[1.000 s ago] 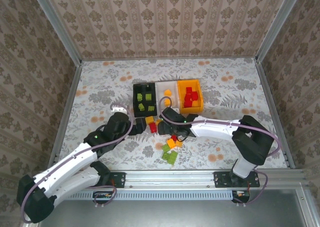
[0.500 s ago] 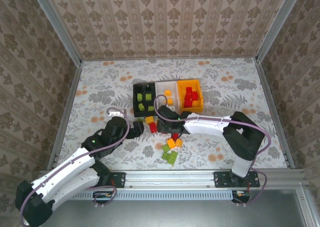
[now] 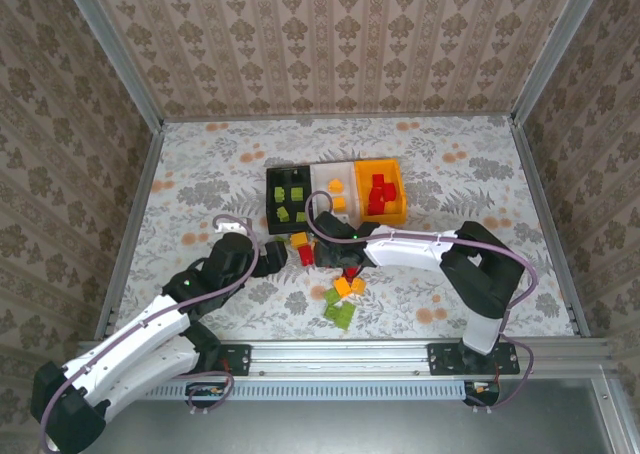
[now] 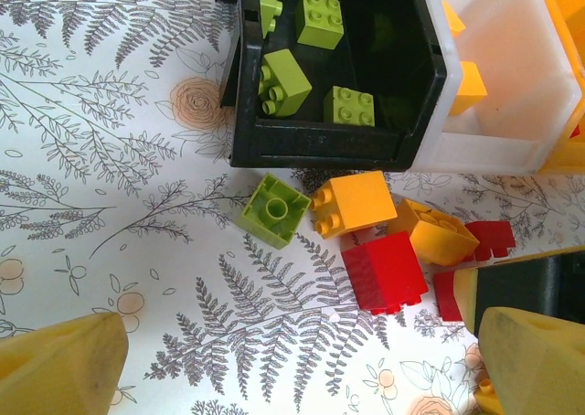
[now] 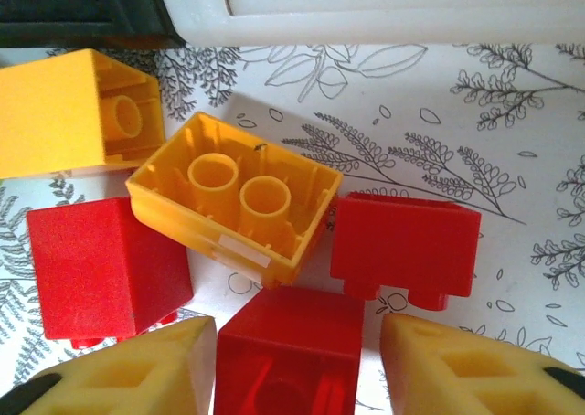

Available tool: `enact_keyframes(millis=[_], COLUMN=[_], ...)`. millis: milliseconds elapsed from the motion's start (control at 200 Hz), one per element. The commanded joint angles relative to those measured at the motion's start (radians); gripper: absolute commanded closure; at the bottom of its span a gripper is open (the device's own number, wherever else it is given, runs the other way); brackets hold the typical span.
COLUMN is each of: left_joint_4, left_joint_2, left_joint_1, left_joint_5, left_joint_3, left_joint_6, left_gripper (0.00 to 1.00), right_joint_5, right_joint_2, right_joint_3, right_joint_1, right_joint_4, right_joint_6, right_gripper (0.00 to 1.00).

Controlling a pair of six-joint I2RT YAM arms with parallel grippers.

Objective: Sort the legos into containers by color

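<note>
Sorted: green bricks (image 4: 283, 84) in black bin (image 3: 271, 199), orange-yellow in white bin (image 3: 335, 166), red in orange bin (image 3: 381, 217), centre of top view.
Left over: mixed loose legos (image 3: 302, 246) just below the bins; second cluster (image 3: 342, 299) lower centre. Judged roughly half done.
Left gripper (image 4: 297, 342): fingers wide apart, empty, over the pile.
Right gripper (image 5: 297, 360): closed onto a red brick (image 5: 288, 342), bottom centre of wrist view.

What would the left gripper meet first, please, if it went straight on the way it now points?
Probably the lime green plastic brick lying hollow side up before the black plastic bin; depth is unclear.
</note>
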Motion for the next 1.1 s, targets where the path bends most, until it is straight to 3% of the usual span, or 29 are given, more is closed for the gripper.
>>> enact_keyframes(millis=[0, 170, 415, 550, 660, 795, 1095], left_joint_4=[-0.025, -0.027, -0.028, -0.028, -0.024, -0.021, -0.030], left_joint_2=[-0.008, 0.001, 0.007, 0.010, 0.015, 0.016, 0.042], left_joint_1=[0.007, 0.012, 0.014, 0.016, 0.017, 0.020, 0.023], left_joint_5=[-0.011, -0.005, 0.004, 0.014, 0.019, 0.025, 0.048], left_joint_3=[-0.012, -0.003, 0.005, 0.003, 0.000, 0.001, 0.029], left_joint_6=[-0.009, -0.001, 0.005, 0.004, 0.000, -0.003, 0.012], left_gripper=[0.00, 0.00, 0.00, 0.00, 0.00, 0.00, 0.00], right_joint_5=[0.000, -0.002, 0.006, 0.063, 0.060, 0.075, 0.023], right_joint_2=[0.013, -0.008, -0.205, -0.336, -0.379, -0.312, 0.033], right_joint_3=[0.024, 0.023, -0.024, -0.033, -0.032, 0.039, 0.317], right_joint_1=[-0.001, 0.000, -0.015, -0.087, -0.201, -0.316, -0.468], right_joint_4=[-0.029, -0.021, -0.015, -0.068, -0.088, -0.097, -0.109], right_joint_6=[-0.008, -0.024, -0.071, -0.133, -0.159, -0.193, -0.228], right_gripper=[0.55, 0.68, 0.71, 0.71, 0.71, 0.71, 0.71])
